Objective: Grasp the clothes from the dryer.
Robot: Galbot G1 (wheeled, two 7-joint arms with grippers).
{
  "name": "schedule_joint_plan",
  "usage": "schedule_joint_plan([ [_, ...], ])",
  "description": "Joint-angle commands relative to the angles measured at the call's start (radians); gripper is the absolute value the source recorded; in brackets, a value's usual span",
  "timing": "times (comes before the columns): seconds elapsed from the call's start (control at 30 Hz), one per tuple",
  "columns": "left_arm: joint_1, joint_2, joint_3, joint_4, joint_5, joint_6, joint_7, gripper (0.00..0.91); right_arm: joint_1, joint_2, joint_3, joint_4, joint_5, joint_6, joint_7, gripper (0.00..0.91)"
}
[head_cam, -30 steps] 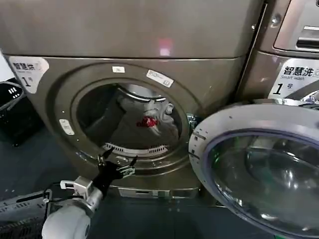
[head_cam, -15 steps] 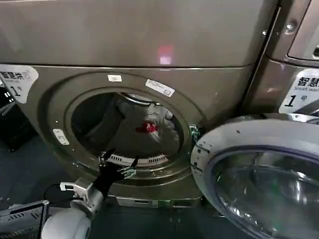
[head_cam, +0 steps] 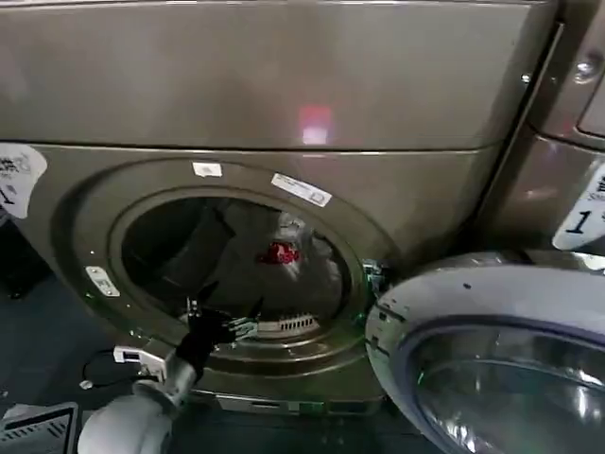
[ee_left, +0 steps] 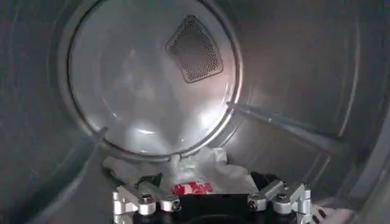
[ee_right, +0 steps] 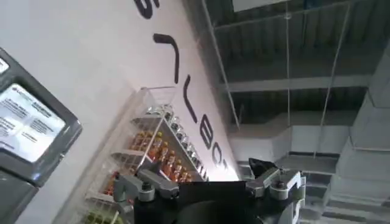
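One gripper at work: left gripper (head_cam: 225, 310) sits at the lower lip of the dryer (head_cam: 284, 85) porthole, about 7 o'clock on the opening, black fingers (head_cam: 202, 293) spread wide, nothing between them. Left arm comes up from the bottom of the head view, white forearm shell (head_cam: 123, 426) at 7 o'clock of the frame, small white cable box (head_cam: 132, 356) on the wrist

Left wrist view: same gripper (ee_left: 212, 201) faces into the drum, silver finger mounts well apart, jaws empty. Clothes (ee_left: 183, 173) lie on the drum floor against the back wall, beyond the fingertips and not touching them, white/light-grey heap with the red patch (ee_left: 190, 187) on the near side. Perforated vent panel (ee_left: 194, 49) on the back wall, roughly 1 o'clock of the round plate

Head view: clothes (head_cam: 293, 260) sit deep in the drum, slightly past centre toward 3 o'clock, red patch (head_cam: 281, 253) on top. Red light (head_cam: 314, 124) on the panel at 12 o'clock above the porthole. Dryer door (head_cam: 492, 359) swung open at 4 o'clock, silver rim, glass facing the camera. Neighbouring machine (head_cam: 577, 142) at 3 o'clock

Right gripper (ee_right: 210, 182) is parked well off the work, pointing up at a wall with large lettering and a stocked shelf rack (ee_right: 149, 152); fingers spread apart, holding nothing
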Motion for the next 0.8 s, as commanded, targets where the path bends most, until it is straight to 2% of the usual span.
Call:
schedule_joint_plan([
  [0.03,-0.112,0.035,0.051,0.058,0.515,-0.101,0.057,0.907,-0.017,0.0,0.048,0.017,-0.009,-0.007,0.004,0.907],
  [0.23,-0.249,0.015,0.078,0.149,0.715,-0.168,0.211,0.907,-0.062,0.002,0.121,0.04,-0.022,-0.01,0.022,0.907],
  [0.43,-0.41,-0.053,0.088,0.288,0.893,-0.266,0.451,0.907,-0.098,0.005,0.154,0.047,-0.038,-0.008,0.029,0.907],
  [0.57,-0.518,-0.085,0.093,0.39,0.873,-0.24,0.586,0.907,-0.104,0.008,0.151,0.045,-0.039,-0.006,0.029,0.907],
  [0.8,-0.682,-0.12,0.101,0.537,0.917,-0.274,0.855,0.907,-0.109,0.021,0.147,0.051,-0.041,-0.004,0.028,0.907],
])
